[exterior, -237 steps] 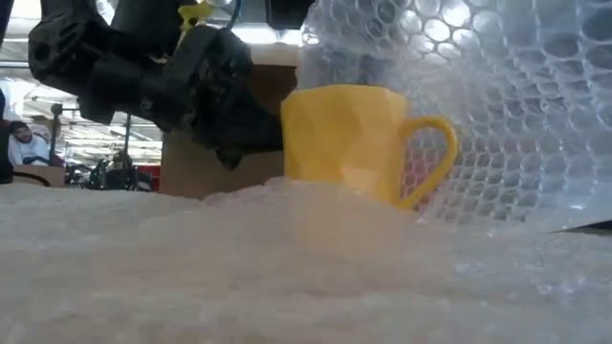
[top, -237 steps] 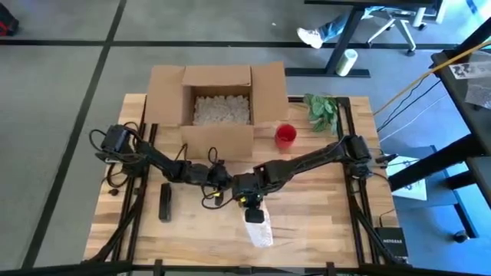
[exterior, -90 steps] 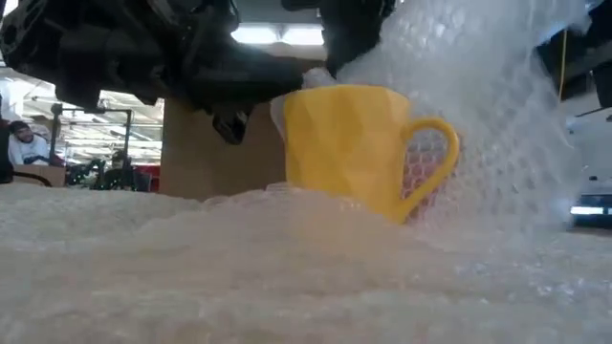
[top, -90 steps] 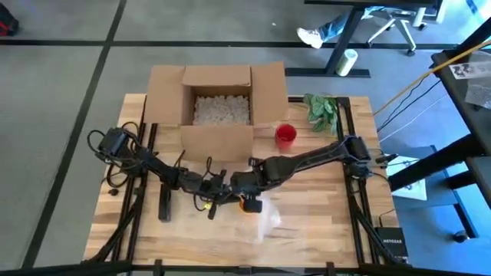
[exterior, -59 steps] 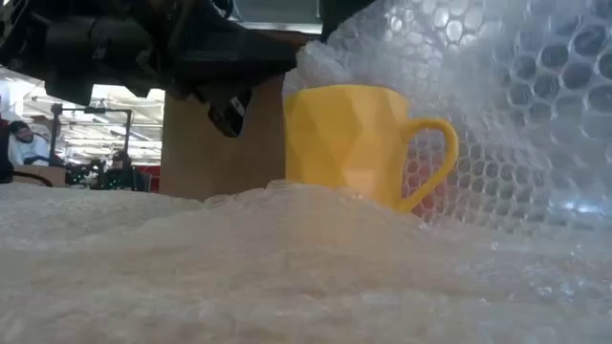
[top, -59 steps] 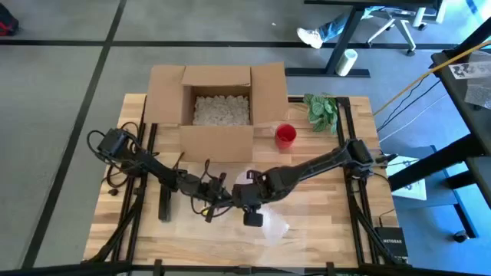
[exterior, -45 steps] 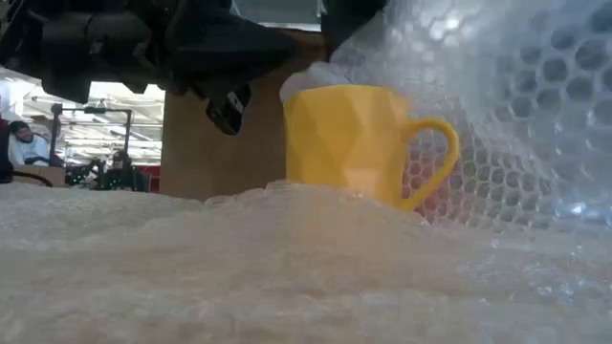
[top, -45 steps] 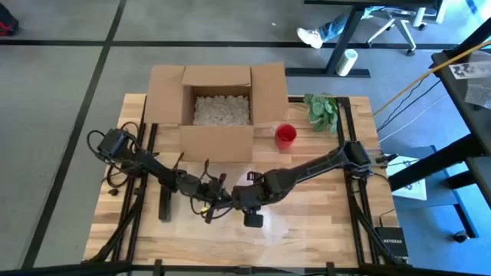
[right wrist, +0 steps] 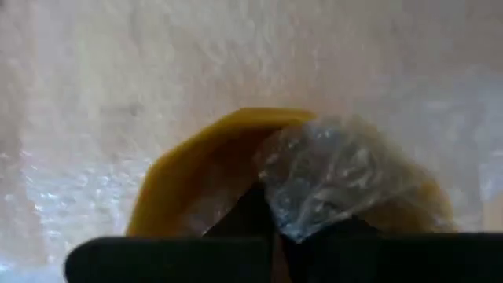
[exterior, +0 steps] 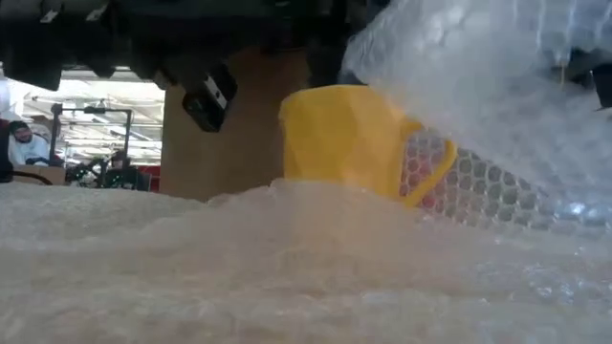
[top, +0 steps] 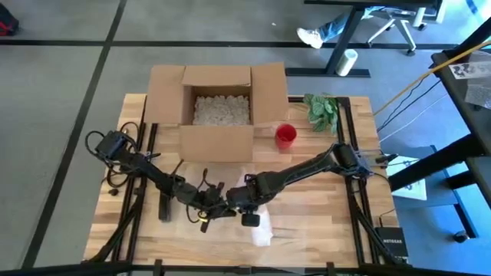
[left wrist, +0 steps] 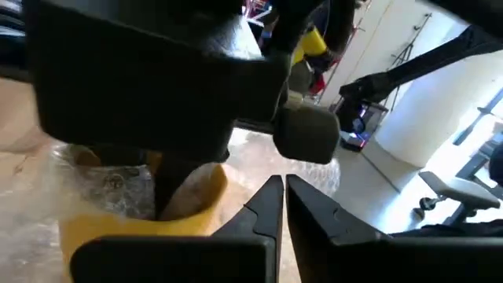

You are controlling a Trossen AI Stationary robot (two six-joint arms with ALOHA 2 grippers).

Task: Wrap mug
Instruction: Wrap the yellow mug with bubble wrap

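Two grippers meet at the table's point(top: 322, 207) six o'clock, where the mug point(exterior: 339, 143) stands on the wrap point(exterior: 287, 277). Right gripper point(right wrist: 275, 224) pinches wrap over the rim; left gripper point(left wrist: 283, 206) is closed on nothing. Folding is under way; next, tuck the flap inside. From above, the mug is hidden.

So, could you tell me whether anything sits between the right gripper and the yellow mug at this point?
Only the bubble wrap itself. The right gripper is shut on a bunched fold of it directly over the yellow mug's open mouth, so the wrap lies between the fingers and the mug. Nothing else visible intervenes; the left gripper sits shut beside the mug.
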